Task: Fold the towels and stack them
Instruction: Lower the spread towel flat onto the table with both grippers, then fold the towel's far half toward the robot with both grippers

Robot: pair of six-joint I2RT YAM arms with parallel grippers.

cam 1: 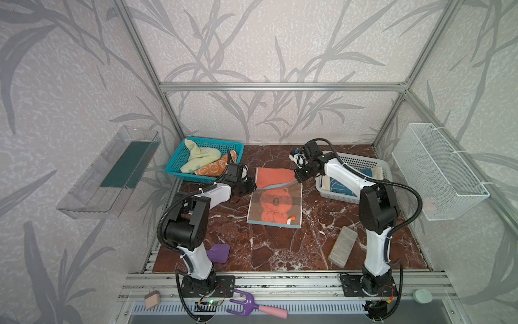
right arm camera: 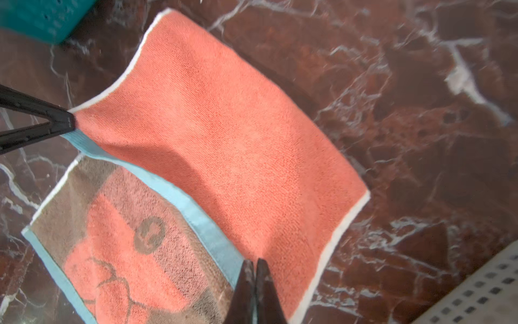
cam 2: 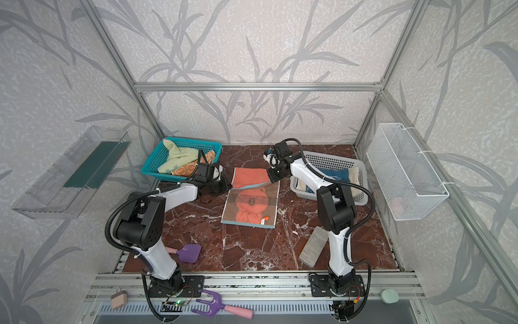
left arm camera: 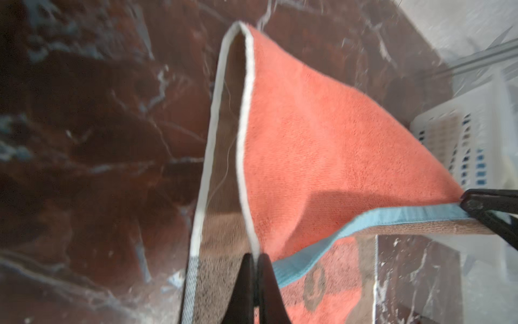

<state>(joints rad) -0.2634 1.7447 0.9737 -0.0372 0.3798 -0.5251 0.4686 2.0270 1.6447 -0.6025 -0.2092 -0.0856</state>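
The salmon bear towel [cam 1: 276, 207] [cam 2: 252, 204] lies mid-table, its far half lifted and doubled over toward the front, plain salmon side up [left arm camera: 322, 146] [right arm camera: 224, 126]. My left gripper [cam 1: 253, 185] [left arm camera: 256, 256] is shut on the raised white-edged corner. My right gripper [cam 1: 297, 176] [right arm camera: 255, 262] is shut on the opposite corner at the blue hem. The hem sags between them. A pale yellow towel [cam 1: 199, 157] and an orange towel [cam 1: 213, 168] lie crumpled in the teal basket. A blue-and-cream towel [cam 1: 342, 188] lies in the white basket, partly hidden by the right arm.
The teal basket [cam 1: 172, 165] stands back left, the white basket [cam 1: 361, 161] back right. A grey block [cam 1: 342, 246] lies front right and a purple scoop [cam 1: 218, 252] front left. A wire basket [cam 1: 437, 171] and a clear bin [cam 1: 106, 174] hang on the side walls.
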